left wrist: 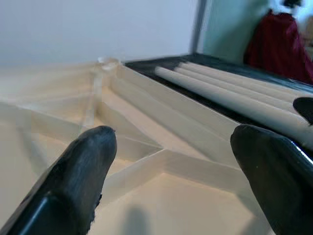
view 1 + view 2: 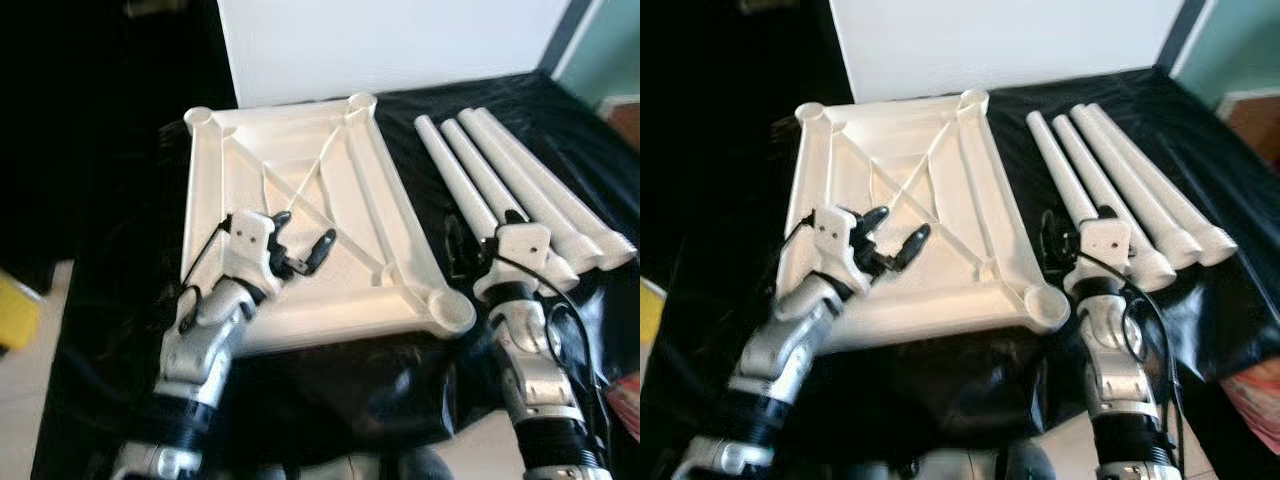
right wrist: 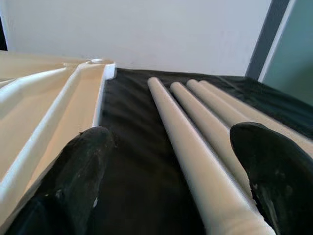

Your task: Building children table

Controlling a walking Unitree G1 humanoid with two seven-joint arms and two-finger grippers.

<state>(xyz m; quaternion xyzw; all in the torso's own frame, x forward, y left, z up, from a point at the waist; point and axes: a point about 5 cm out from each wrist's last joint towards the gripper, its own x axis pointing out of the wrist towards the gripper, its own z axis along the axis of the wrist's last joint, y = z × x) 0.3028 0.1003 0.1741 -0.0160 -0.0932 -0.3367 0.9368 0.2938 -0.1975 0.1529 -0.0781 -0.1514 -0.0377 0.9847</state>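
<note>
1. Tabletop [image 2: 300, 170]: a white plastic panel lying upside down on a black cloth [image 2: 420, 130], its underside ribs facing up. Diagonal ribs cross at the middle, and a round socket sits at each visible corner, among them the near right socket [image 2: 450, 312] and the far left socket [image 2: 198, 117].
2. Table legs [image 2: 520, 185]: four white tubes lying side by side on the cloth, to the right of the tabletop and apart from it. They touch or nearly touch one another, and their wider ends point toward the robot.
3. Left gripper [image 2: 303, 247]: hovering over the near left part of the tabletop, fingers spread and grasping nothing. In the left wrist view both black fingertips [image 1: 85, 161] stand apart above the ribs; contact with the panel cannot be told.
4. Right gripper [image 3: 171, 166]: placed at the near end of the legs, fingers spread wide and empty. In the right wrist view one finger lies over the strip of cloth between tabletop and legs, while the other lies over the legs; the innermost leg [image 3: 188, 161] runs between them.
5. White wall [image 2: 400, 40]: rising behind the far edge of the cloth.
6. Yellow object [image 2: 15, 315]: at the left edge, off the cloth.
</note>
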